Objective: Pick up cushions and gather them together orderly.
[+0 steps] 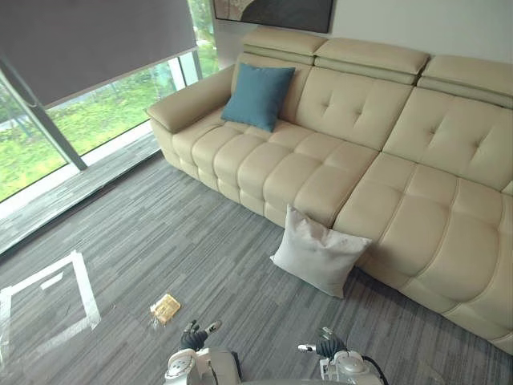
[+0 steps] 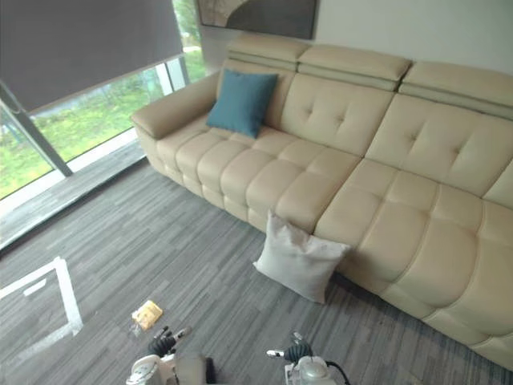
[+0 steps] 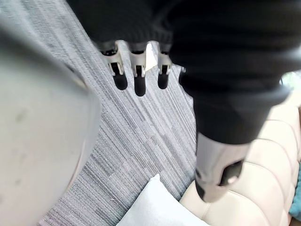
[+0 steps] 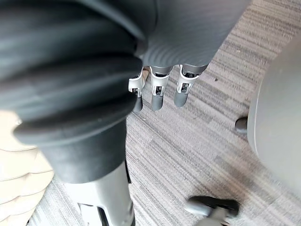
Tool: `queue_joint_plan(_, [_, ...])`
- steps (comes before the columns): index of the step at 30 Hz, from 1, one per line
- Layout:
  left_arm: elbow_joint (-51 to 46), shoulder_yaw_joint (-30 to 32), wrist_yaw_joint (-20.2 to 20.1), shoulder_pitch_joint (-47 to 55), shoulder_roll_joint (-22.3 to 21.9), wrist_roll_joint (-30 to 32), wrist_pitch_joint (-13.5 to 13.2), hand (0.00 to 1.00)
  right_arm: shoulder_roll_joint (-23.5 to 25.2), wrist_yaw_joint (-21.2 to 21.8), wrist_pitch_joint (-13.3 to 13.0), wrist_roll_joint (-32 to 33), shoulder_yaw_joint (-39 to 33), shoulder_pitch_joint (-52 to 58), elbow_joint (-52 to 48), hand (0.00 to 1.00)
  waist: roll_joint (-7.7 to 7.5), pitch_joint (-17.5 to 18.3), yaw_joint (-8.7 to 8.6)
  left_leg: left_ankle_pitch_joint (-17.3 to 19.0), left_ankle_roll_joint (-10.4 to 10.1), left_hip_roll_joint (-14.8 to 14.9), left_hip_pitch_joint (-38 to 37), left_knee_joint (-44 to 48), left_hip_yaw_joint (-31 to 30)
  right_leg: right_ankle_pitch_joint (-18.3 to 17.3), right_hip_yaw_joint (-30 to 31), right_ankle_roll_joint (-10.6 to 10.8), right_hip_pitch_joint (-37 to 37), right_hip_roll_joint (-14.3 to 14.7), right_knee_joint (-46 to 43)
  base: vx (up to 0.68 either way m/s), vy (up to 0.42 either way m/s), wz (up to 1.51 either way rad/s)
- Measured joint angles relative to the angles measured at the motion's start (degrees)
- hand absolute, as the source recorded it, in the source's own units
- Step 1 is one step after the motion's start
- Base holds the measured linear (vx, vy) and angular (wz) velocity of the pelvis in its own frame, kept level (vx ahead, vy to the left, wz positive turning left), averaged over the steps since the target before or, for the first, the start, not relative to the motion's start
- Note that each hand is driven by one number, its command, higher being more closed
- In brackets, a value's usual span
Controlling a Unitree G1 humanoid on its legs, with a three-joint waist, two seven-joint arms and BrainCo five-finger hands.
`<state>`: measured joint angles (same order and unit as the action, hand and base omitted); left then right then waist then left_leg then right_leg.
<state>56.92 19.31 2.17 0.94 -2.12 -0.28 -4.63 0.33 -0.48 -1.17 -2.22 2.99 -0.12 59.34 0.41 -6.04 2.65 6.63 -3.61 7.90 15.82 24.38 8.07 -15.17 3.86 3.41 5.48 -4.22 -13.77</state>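
A white cushion stands on the grey carpet, leaning against the front of the beige sofa. A teal cushion sits upright on the sofa's left seat against the backrest. My left hand and right hand hang low at the bottom edge, well short of the white cushion, both holding nothing. In the left wrist view the fingers are straight over the carpet, with the white cushion beyond. The right wrist view shows relaxed fingers above the carpet.
A small yellow object lies on the carpet near my left hand. White tape marks a square on the floor at left. A large window with a grey blind runs along the left side.
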Motion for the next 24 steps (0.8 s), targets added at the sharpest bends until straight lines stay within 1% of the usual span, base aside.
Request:
queue_joint_plan(1, [1.13,0.04,0.11,-1.07,0.74,0.04,0.44,0.0,1.83,0.48,0.09,0.0,0.05,0.3,0.08,0.0,-0.96,0.71,2.1,4.47,0.4,1.1,-3.34,-1.53,6.68,3.97,5.37,0.7,-4.19,-0.76,-5.69,0.6,0.582,-1.89])
queue_joint_plan(2, [1.18,-0.05,0.11,-0.52,0.77,0.09,0.52,0.0,2.06,0.45,-0.05,-0.01,0.71,0.06,-0.51,0.0,-0.91,0.7,2.37,4.29,1.55,0.52,-7.3,-4.36,10.6,5.22,5.23,1.72,-8.16,-1.87,-13.9,0.47,0.466,-2.07])
queue_joint_plan(3, [1.75,-0.6,0.08,-0.48,0.52,0.1,0.53,0.0,1.97,0.42,-0.33,-0.01,0.69,0.24,-0.95,0.0,-1.27,1.11,1.53,4.59,2.52,0.16,-9.7,-5.26,13.45,6.01,3.32,2.31,-10.05,-2.7,-19.0,0.26,0.212,-1.0])
queue_joint_plan(4, [2.43,-1.4,0.04,-0.23,0.47,0.11,0.46,0.0,1.97,0.41,-0.41,0.0,0.6,0.42,-0.89,0.0,-0.89,1.64,0.61,4.8,2.92,0.02,-10.44,-5.35,14.36,6.38,1.91,2.05,-10.74,-2.85,-20.52,0.28,0.139,-0.5])
queue_joint_plan(5, [3.06,-2.51,0.05,-0.51,0.5,0.13,0.45,0.0,1.9,0.45,-0.56,-0.02,-0.11,0.8,-0.76,0.0,-0.87,1.74,0.14,5.34,3.17,-0.02,-12.82,-7.18,15.1,6.99,-3.6,1.03,-11.68,-4.3,-21.24,0.25,0.081,-0.41])
queue_joint_plan(6, [3.48,-2.45,0.07,-0.8,0.44,0.13,0.43,0.0,1.8,0.45,-0.62,-0.02,-0.42,0.69,-0.43,0.0,-0.78,1.67,0.51,5.48,3.1,-0.1,-14.51,-8.89,15.5,6.62,-6.3,0.6,-11.85,-5.0,-21.89,0.24,0.064,-0.89])
queue_joint_plan(7, [3.94,-2.34,0.12,-1.12,0.71,0.13,0.44,0.0,1.57,0.43,-0.58,-0.11,-0.64,0.19,0.61,0.0,-0.34,1.56,1.17,5.81,2.69,-0.58,-18.72,-13.39,16.95,4.07,-11.8,-0.46,-13.6,-5.94,-22.88,0.21,0.051,-0.94])
queue_joint_plan(8, [5.32,-3.13,0.1,-0.37,1.13,0.14,0.42,0.0,1.11,0.36,-0.64,-0.12,-0.65,-0.18,0.51,0.0,0.39,1.61,0.36,5.68,2.46,-0.21,-20.85,-15.52,17.2,2.84,-16.19,-1.25,-14.89,-5.53,-20.66,0.25,0.015,-0.83])
queue_joint_plan(9, [6.33,-4.97,0.07,-0.32,1.81,0.15,0.42,0.0,0.65,0.31,-0.95,-0.14,-0.76,-0.5,0.33,0.0,0.27,1.51,-0.59,5.63,2.03,-0.17,-22.21,-16.67,17.59,2.81,-18.53,-1.21,-16.17,-5.17,-17.97,0.17,-0.015,-0.29])
queue_joint_plan(10, [6.74,-5.93,0.02,-0.39,2.2,0.15,0.41,0.0,0.41,0.28,-1.07,-0.12,-1.02,-0.69,0.31,0.0,0.07,1.41,-1.05,5.61,1.61,-0.17,-22.71,-16.96,17.77,2.96,-18.98,-1.29,-17.03,-4.82,-16.5,0.27,-0.113,-0.01])
queue_joint_plan(11, [7.32,-7.54,-0.04,-0.8,3.02,0.16,0.47,0.0,-0.39,0.28,-1.06,-0.09,-1.51,-1.32,0.37,0.0,-0.47,1.03,-2.0,5.4,0.28,-0.17,-24.32,-17.29,18.41,5.28,-19.08,-2.07,-18.98,-3.71,-11.75,0.33,-0.137,0.16])
queue_joint_plan(12, [7.45,-7.91,-0.04,-0.46,3.6,0.16,0.45,0.0,-0.74,0.15,-1.07,-0.08,-2.17,-1.07,0.37,0.0,-1.67,1.07,-2.15,5.82,-1.03,-1.85,-25.97,-17.33,17.66,12.19,-18.53,-2.36,-19.02,-2.78,-4.67,0.33,-0.137,0.18])
queue_joint_plan(13, [7.12,-7.95,-0.05,-0.37,4.11,0.16,0.38,0.0,-0.72,-0.02,-1.06,-0.06,-2.3,-0.84,0.55,0.0,-2.78,0.79,-2.18,5.93,-1.22,-3.0,-26.56,-17.41,16.52,16.34,-17.52,-4.37,-18.9,-2.75,-2.21,0.3,-0.117,-0.11])
queue_joint_plan(14, [7.34,-7.86,0.06,-0.51,3.3,0.17,0.25,0.0,-1.86,-0.05,-1.05,-0.01,-2.31,-1.4,0.77,0.0,-1.48,0.36,-1.38,6.35,-1.86,-1.63,-28.03,-17.71,13.34,15.19,-17.15,-5.19,-18.23,-1.47,-4.15,0.26,-0.131,-0.32])
queue_joint_plan(15, [7.5,-7.17,-0.03,-0.3,2.21,0.2,0.36,0.0,-3.07,-0.19,-1.09,-0.02,-2.48,-1.17,0.7,0.0,0.55,0.95,-1.39,5.97,-2.37,-0.54,-27.89,-17.12,11.15,13.54,-17.12,-5.32,-17.81,-0.55,-3.75,0.43,-0.24,-0.36])
queue_joint_plan(16, [7.47,-6.87,0.06,-0.32,1.26,0.22,0.34,0.0,-3.88,-0.21,-1.05,0.09,-3.03,-1.35,0.59,0.0,1.56,0.61,-1.93,5.96,-2.39,0.06,-28.06,-16.8,10.17,11.54,-17.61,-5.32,-17.77,0.02,-4.05,0.32,-0.194,-0.04])
queue_joint_plan(17, [7.48,-6.87,0.02,-0.34,1.11,0.25,0.35,0.0,-3.94,-0.27,-1.06,0.08,-3.11,-1.51,0.59,0.0,1.78,0.68,-2.26,5.89,-2.49,0.31,-27.74,-16.01,9.91,10.59,-17.91,-5.38,-17.63,0.05,-4.02,0.31,-0.211,0.21])
queue_joint_plan(18, [6.97,-6.71,-0.04,-0.47,1.01,0.26,0.37,0.0,-3.77,-0.48,-1.03,0.07,-3.53,-1.5,0.74,0.0,1.72,0.61,-2.51,5.87,-2.54,1.28,-25.74,-10.48,8.45,8.78,-18.3,-4.92,-16.65,0.11,-4.24,0.18,-0.148,0.31])
queue_joint_plan(19, [6.27,-6.47,-0.06,-0.5,0.97,0.26,0.31,0.0,-3.66,-0.53,-1.03,0.07,-3.7,-1.22,0.77,0.0,0.95,0.12,-2.49,5.88,-2.56,2.25,-23.46,-3.98,7.29,8.03,-18.62,-4.89,-15.43,0.08,-4.12,0.27,-0.192,0.33])
queue_joint_plan(20, [5.13,-4.92,-0.05,-0.54,0.49,0.26,0.29,0.0,-3.7,-0.64,-1.04,0.07,-4.23,-0.87,0.77,0.0,0.91,0.05,-2.11,5.39,-3.3,4.22,-19.52,5.73,5.26,7.31,-19.19,-5.72,-13.4,0.48,-3.97,0.17,-0.112,0.18])
queue_joint_plan(21, [4.7,-4.48,-0.03,-0.47,0.41,0.26,0.3,0.0,-3.74,-0.68,-1.03,0.08,-4.48,-0.81,0.86,0.0,1.04,0.14,-1.98,5.23,-3.43,5.05,-18.46,8.98,4.95,7.02,-19.25,-5.9,-12.81,0.75,-3.98,0.28,-0.071,0.02])
queue_joint_plan(22, [4.21,-3.49,0.0,-0.07,0.11,0.26,0.27,0.0,-3.86,-0.85,-0.89,0.08,-4.78,-0.88,1.54,0.0,1.42,0.21,-1.73,5.21,-3.48,7.26,-16.2,16.14,4.38,5.95,-19.29,-6.19,-10.88,1.52,-3.97,0.19,0.001,-0.17])
queue_joint_plan(23, [3.95,-3.21,0.0,-0.13,-0.03,0.25,0.27,0.0,-3.75,-0.88,-0.92,0.08,-5.0,-0.9,2.34,0.0,1.25,0.19,-1.7,6.2,-3.19,7.69,-15.0,17.9,4.75,5.72,-19.12,-6.26,-9.45,1.58,-3.35,0.28,0.015,-0.22])
queue_joint_plan(24, [3.78,-3.09,0.0,-0.21,-0.1,0.23,0.29,0.0,-3.75,-0.9,-0.9,0.1,-5.17,-0.89,2.52,0.0,1.08,0.26,-1.8,7.12,-2.98,7.66,-13.9,17.0,5.19,5.85,-18.83,-6.07,-8.73,1.53,-2.33,0.22,0.049,-0.28])
